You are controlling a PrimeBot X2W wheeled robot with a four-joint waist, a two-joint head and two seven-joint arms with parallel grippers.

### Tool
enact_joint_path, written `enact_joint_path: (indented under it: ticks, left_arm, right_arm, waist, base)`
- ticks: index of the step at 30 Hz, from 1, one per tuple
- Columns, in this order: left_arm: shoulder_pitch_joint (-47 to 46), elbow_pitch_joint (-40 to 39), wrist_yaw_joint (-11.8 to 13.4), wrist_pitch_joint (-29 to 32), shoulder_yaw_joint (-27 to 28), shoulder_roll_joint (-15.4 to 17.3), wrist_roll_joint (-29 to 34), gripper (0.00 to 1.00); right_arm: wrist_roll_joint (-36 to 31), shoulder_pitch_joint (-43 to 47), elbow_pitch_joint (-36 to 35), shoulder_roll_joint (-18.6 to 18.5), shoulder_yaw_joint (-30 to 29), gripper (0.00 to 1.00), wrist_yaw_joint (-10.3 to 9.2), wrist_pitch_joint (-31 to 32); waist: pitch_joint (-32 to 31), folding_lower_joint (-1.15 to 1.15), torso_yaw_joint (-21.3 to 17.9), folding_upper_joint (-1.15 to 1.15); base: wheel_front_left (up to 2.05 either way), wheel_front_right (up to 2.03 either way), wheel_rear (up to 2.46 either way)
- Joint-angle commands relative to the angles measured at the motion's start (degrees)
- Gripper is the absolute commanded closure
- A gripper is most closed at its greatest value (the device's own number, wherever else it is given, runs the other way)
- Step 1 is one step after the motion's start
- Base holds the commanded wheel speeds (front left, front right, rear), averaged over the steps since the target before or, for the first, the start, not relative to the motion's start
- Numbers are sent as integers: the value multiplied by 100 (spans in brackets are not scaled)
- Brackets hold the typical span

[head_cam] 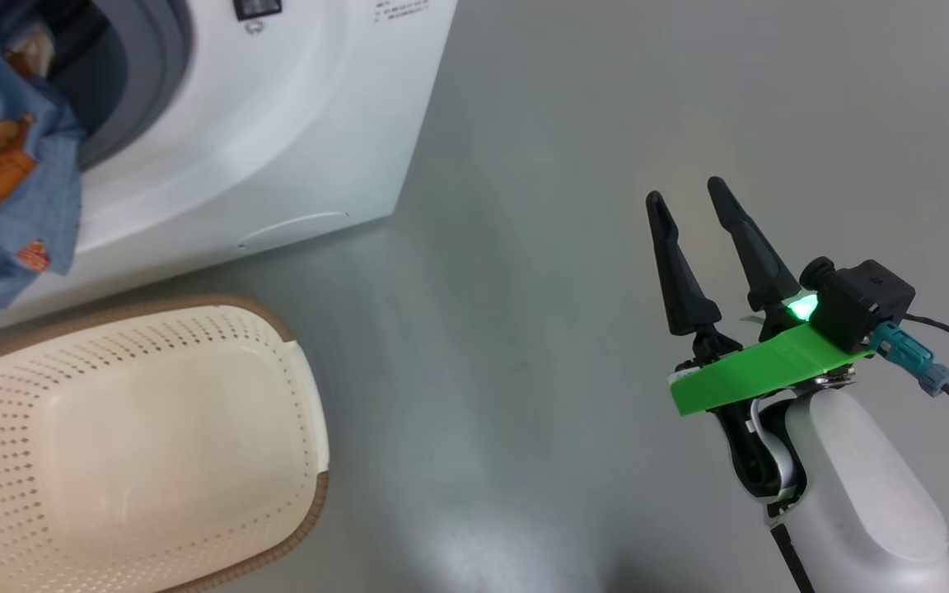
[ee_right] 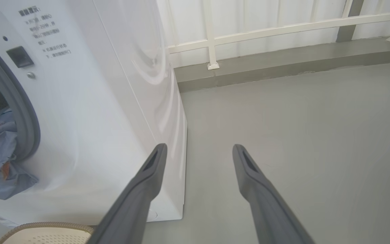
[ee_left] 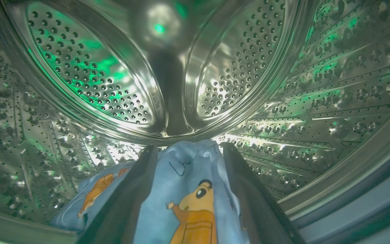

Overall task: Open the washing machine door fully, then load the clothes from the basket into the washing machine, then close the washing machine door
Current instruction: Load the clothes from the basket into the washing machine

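- L claw (ee_left: 189,146) in drum (ee_left: 96,84), fingers spread wide; clothes (ee_left: 188,183) btwn them, bottom centre.
- R claw (head_cam: 684,189) wide open, empty, lower right.
- Basket (head_cam: 145,395) lower left, below washer (head_cam: 277,123).

Clothes (head_cam: 30,189) across washing machine (head_cam: 277,123) mouth

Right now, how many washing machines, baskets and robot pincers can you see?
1 washing machine
1 basket
2 pincers: left pincer, right pincer
Total: 4
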Motion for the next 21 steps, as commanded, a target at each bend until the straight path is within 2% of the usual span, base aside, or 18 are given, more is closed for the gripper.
enact_joint_path:
  ticks: [1,8,21]
  left_arm:
    - [104,-88,-25,-36,87,198,92,0]
    - [602,-199,-94,-36,164,-24,105,0]
    - [2030,-1067,-141,-36,304,-341,220,0]
  right_arm:
    - [-31,4,-96,-1,107,0,26,-46]
    - [50,34,26,-63,161,0,26,-46]
    - [214,218,288,-295,202,0,26,-46]
  waist:
    - [-161,0,111,0]
    - [-633,0,282,0]
    - [-1605,0,734,0]
  base:
    - [0,0,0]
    - [0,0,0]
    - [0,0,0]
